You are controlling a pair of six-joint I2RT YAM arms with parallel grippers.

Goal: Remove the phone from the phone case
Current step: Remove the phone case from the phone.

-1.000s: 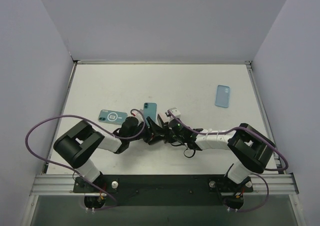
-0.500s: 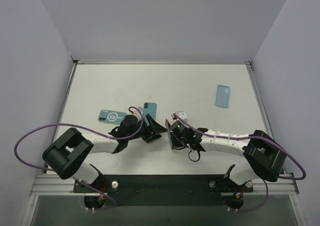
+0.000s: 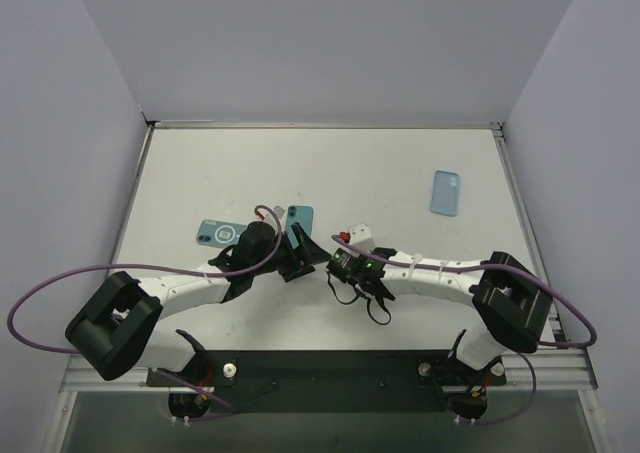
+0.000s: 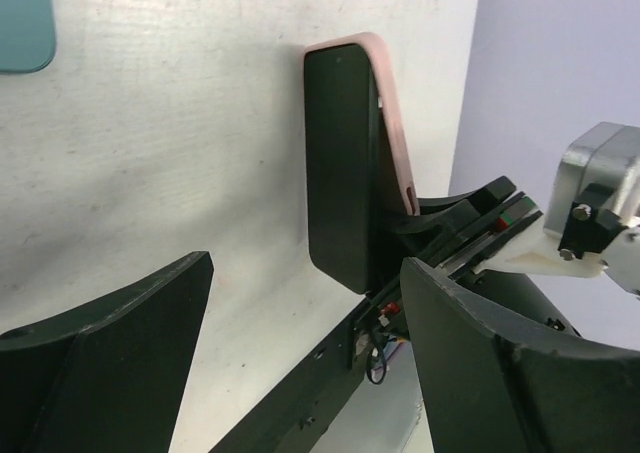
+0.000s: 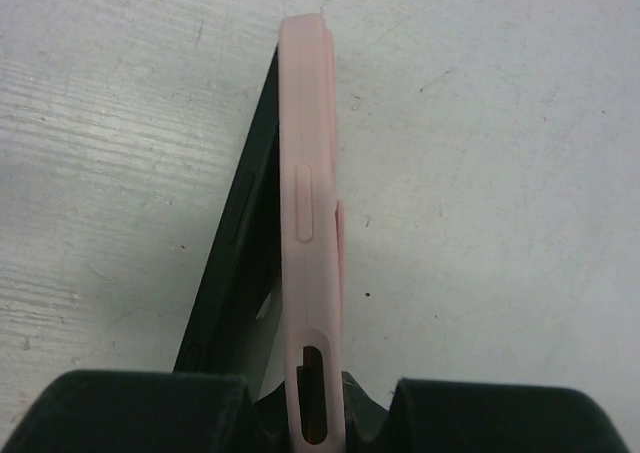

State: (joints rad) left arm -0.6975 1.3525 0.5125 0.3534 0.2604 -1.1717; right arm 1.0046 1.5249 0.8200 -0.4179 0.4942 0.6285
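Note:
My right gripper is shut on the lower end of a pink phone case, held on edge just above the table. A black phone leans out of the case on its left side, its top end against the case and its lower end hidden by my fingers. In the left wrist view the phone stands in front of the pink case. My left gripper is open and empty, its fingertips just short of the phone.
A teal phone lies just beyond the grippers. A teal case with a white ring lies to its left. A light blue case lies at the far right.
A second ago both grippers met at the phone. My left gripper has drawn back to the left and stands open. My right gripper keeps the case and has shifted right.

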